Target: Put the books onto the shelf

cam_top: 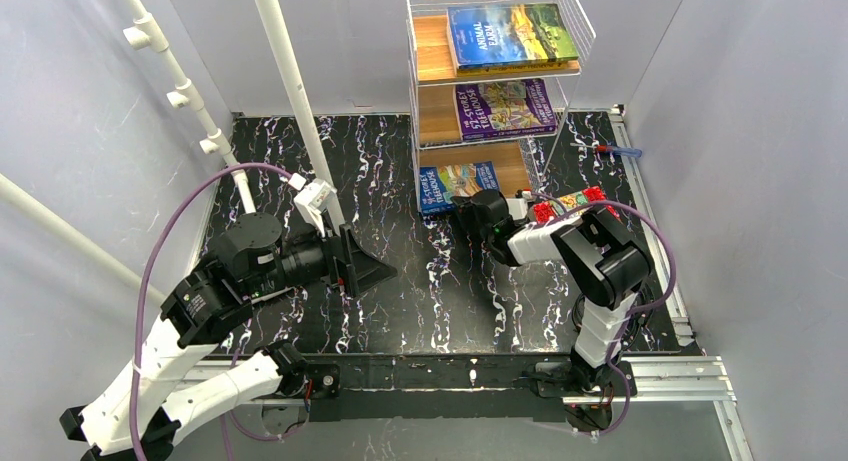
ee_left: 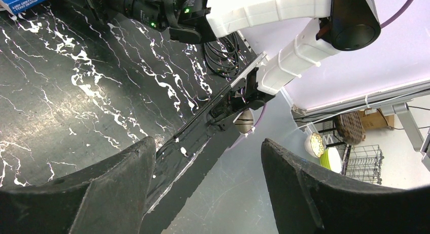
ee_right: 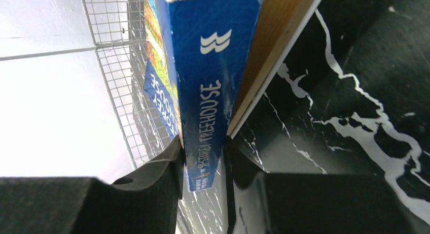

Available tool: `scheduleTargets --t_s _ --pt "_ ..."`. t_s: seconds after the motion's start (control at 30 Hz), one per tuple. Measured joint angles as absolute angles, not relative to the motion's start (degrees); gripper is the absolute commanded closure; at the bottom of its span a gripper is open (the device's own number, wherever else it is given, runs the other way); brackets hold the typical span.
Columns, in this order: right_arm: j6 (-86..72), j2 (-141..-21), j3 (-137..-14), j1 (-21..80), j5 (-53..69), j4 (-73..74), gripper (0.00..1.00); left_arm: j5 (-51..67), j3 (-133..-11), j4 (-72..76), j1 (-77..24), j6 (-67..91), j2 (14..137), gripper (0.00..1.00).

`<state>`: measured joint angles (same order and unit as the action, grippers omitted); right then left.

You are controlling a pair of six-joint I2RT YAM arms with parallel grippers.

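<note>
The shelf [cam_top: 430,41] stands at the back right, with white wire sides and wooden boards. A blue "Animal Farm" book [cam_top: 510,34] lies on its top tier and a purple book [cam_top: 505,108] on the middle one. A blue "Storey Treehouse" book [cam_top: 455,186] rests on the bottom board [ee_right: 274,41], sticking out at the front. My right gripper [cam_top: 470,206] is shut on that book's spine [ee_right: 208,92], a finger on each face. A red, colourful book [cam_top: 570,203] lies partly hidden under the right arm. My left gripper [cam_top: 375,266] hovers open and empty over the table's middle.
Two white poles [cam_top: 290,81] rise at the back left, close to the left arm. A small red and blue tool [cam_top: 610,151] lies right of the shelf. In the left wrist view the right arm [ee_left: 274,10] fills the top, above the table's near edge.
</note>
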<state>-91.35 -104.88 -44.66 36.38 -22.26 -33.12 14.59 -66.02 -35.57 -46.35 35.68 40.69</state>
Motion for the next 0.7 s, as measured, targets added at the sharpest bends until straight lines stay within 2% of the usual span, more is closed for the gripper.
scheduleTargets --t_s 0.2,0.3,0.37,0.4,0.6,0.7 --pt "-92.05 -108.09 -45.98 35.92 -22.28 -36.07 0.92 14.59 -66.00 -35.59 -46.35 35.79 40.64 0.27" --pt "-93.08 -109.58 -45.98 35.73 -22.28 -38.17 0.90 14.59 -66.00 -35.59 -46.35 35.79 40.45 0.27" --pt "-93.30 -110.02 -45.98 35.68 -22.31 -39.03 0.77 14.59 -66.00 -35.59 -46.35 35.79 40.27 0.27" --pt "-93.32 -110.10 -45.98 35.66 -22.31 -39.18 0.64 14.59 -66.00 -35.59 -46.35 35.79 40.14 0.27" --pt "-93.62 -110.10 -46.00 35.73 -21.63 -39.22 0.27 14.59 -66.00 -35.62 -46.35 35.79 39.94 0.27" --pt "-93.76 -110.08 -46.00 35.86 -20.86 -39.24 0.15 14.59 -66.00 -35.59 -46.35 35.79 39.94 0.27"
